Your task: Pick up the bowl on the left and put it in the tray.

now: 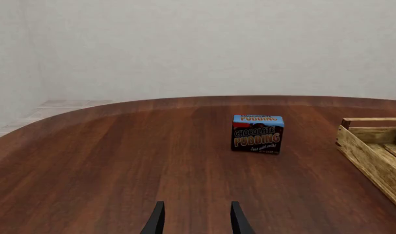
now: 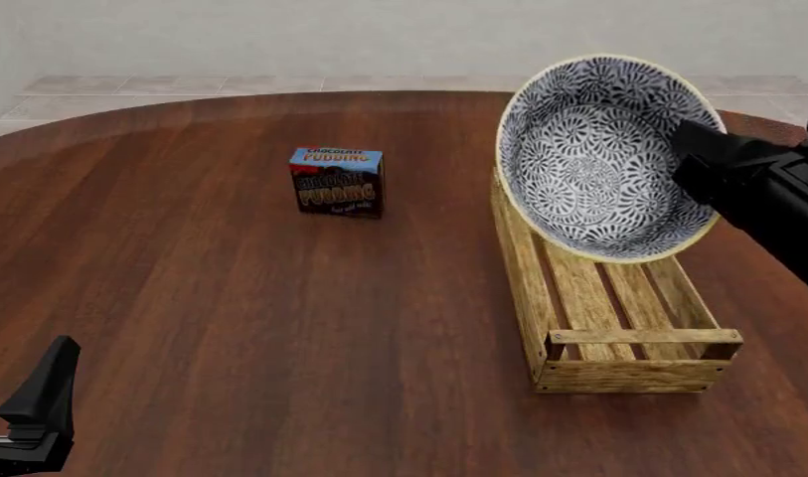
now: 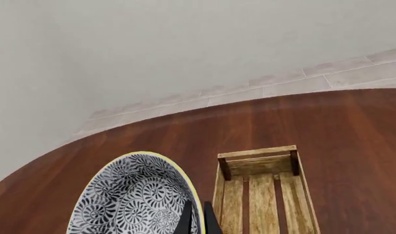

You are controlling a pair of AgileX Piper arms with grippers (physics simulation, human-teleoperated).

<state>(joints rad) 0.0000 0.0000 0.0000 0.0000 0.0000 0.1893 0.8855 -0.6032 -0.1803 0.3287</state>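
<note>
Black and idle, the left gripper [image 2: 33, 412] is sitting nearest the camera at the table's near left corner, its jaws standing apart with nothing between them, as the left wrist view confirms. Past it, the dark wooden table [image 2: 218, 298] is stretching away bare until the chocolate pudding box [image 2: 336, 181], which is standing upright well to the left of the tray [image 2: 602, 298] and out of any path between bowl and tray.

Farther right, the tray is lying lengthwise away from the arms, its slatted floor showing nothing inside. Above its far half, the bowl [image 2: 600, 157] is hanging in the air, tipped steeply so its patterned inside is facing the front camera. The right gripper [image 2: 685, 164] is pinching the bowl's rim on the right side, one finger inside and one outside, jaws closed on the thin wall, as the right wrist view shows.

The bowl is looking like glazed ceramic: stiff, probably fairly heavy, slick and breakable. A rim pinch is likely the only workable hold, yet the weight is hanging off to one side, so it may swivel or slip. The tray's raised side rails and end bars are looking like the main obstacles; the bowl appears about as wide as the tray's inside, so lowering will want levelling and centring.
</note>
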